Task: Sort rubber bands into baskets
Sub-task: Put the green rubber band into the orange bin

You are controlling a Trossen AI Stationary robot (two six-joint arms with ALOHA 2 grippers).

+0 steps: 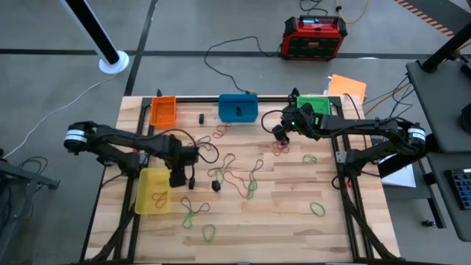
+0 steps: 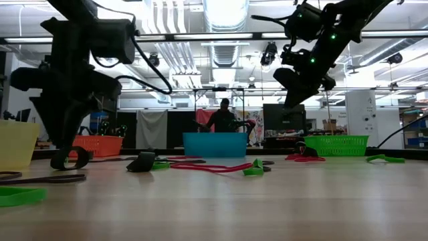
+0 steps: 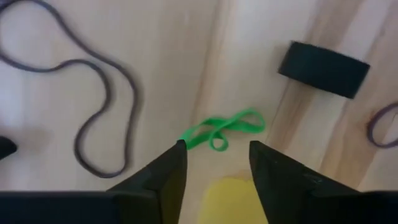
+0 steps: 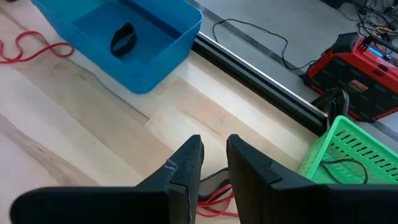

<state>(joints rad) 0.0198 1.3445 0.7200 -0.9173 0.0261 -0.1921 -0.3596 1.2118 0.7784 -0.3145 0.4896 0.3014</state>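
My left claw (image 3: 214,163) gapes empty over the thin green rubber band (image 3: 222,130). It could snag the see-through yellow plastic basket (image 1: 153,191) beside it.

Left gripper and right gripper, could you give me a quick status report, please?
Left gripper open, empty, beside yellow basket, above a green rubber band. Right gripper slightly parted, empty, over red bands near green basket. Nothing blocking.

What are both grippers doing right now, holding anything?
Left gripper: open, holding nothing, above a green rubber band beside the yellow basket.
Right gripper: slightly open, empty, over red rubber bands.
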